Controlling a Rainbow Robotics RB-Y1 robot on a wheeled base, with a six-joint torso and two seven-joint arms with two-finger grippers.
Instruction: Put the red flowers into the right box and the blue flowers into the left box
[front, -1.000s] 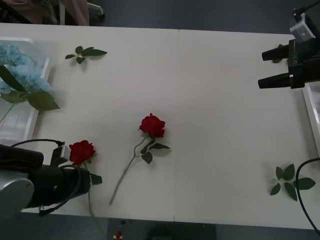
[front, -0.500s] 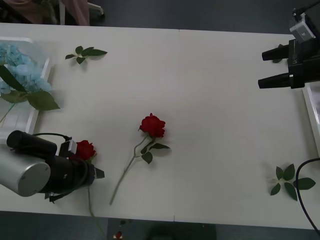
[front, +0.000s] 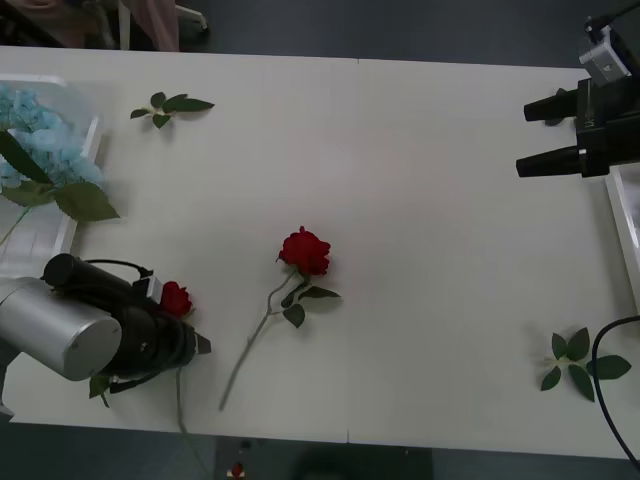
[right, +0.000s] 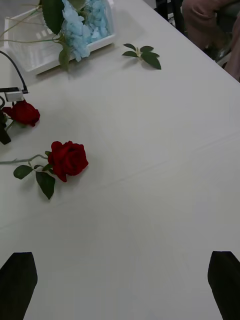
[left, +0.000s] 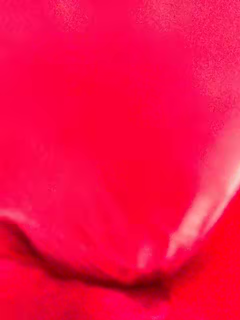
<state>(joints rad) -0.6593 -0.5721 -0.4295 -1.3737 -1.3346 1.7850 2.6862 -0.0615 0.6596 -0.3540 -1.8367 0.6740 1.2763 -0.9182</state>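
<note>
One red flower (front: 305, 250) lies mid-table with its stem running toward the front edge; it also shows in the right wrist view (right: 67, 159). A second red flower (front: 176, 298) (right: 22, 112) lies at the front left, half covered by my left arm. My left gripper (front: 188, 345) is right on it, and its red petals (left: 120, 150) sit close against the left wrist camera. The blue flowers (front: 40, 140) (right: 82, 22) rest in the left box (front: 62, 235) (right: 35, 55). My right gripper (front: 522, 138) (right: 120, 285) hovers open at the far right, holding nothing, beside the right box (front: 625, 215).
A loose green leaf sprig (front: 170, 105) (right: 142, 52) lies at the back left, and another sprig (front: 580, 362) near the front right. A black cable (front: 600, 390) loops at the front right corner.
My left arm has swung up and over the front-left red flower, covering more of it. The right arm and the middle flower have not moved.
</note>
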